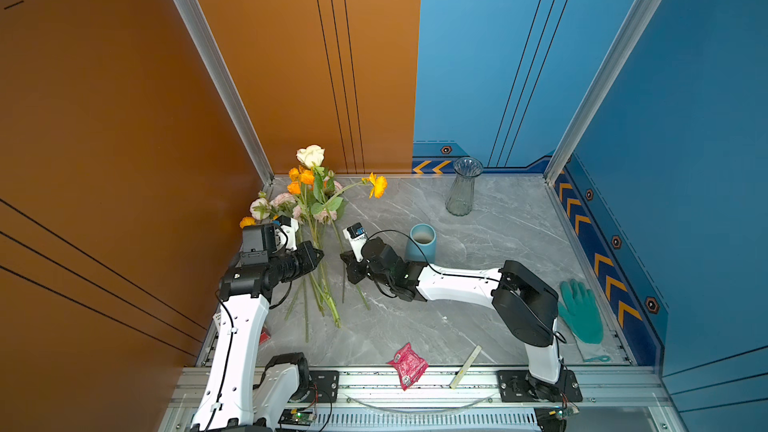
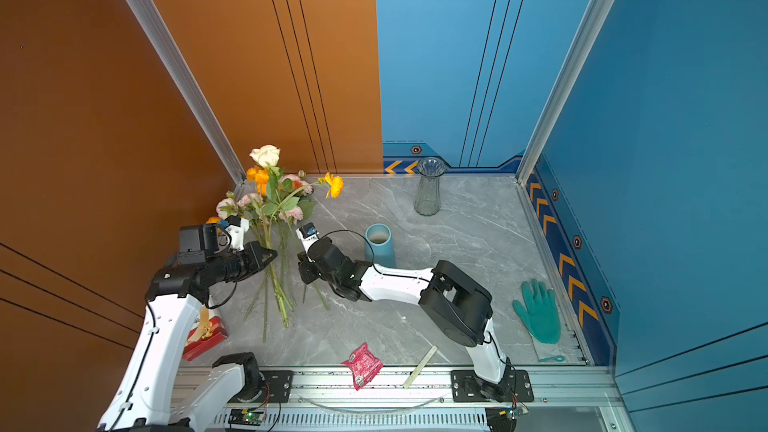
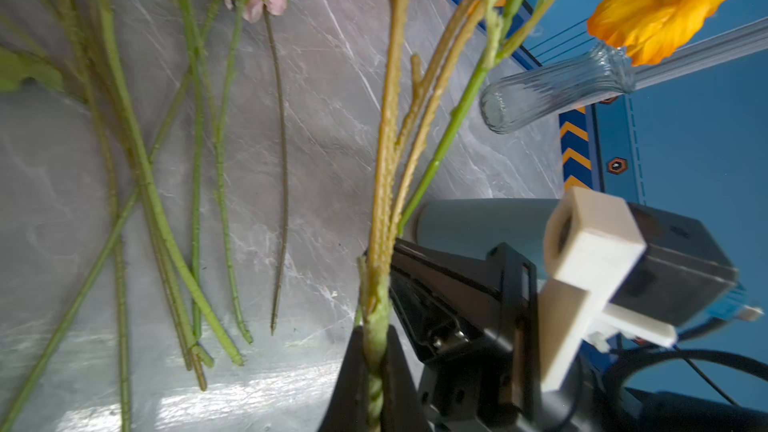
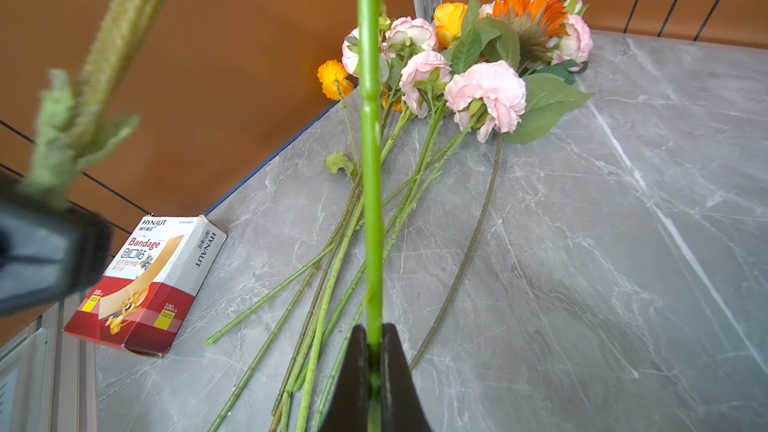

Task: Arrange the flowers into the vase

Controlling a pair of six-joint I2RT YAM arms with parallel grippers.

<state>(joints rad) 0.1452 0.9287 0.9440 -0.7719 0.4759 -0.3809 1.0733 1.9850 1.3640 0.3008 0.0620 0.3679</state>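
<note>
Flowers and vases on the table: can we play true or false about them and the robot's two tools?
1. The glass vase stands upright with no flowers in it. True.
2. The blue vase lies tipped on its side. False: it stands upright, next to the right arm.
3. The right tool is shut on a bright green stem. True.
4. The left tool is open and holds nothing. False: it is shut on a yellowish stem.
5. The green glove lies on top of the flowers. False: it lies apart from them, at the right edge of the table.
</note>
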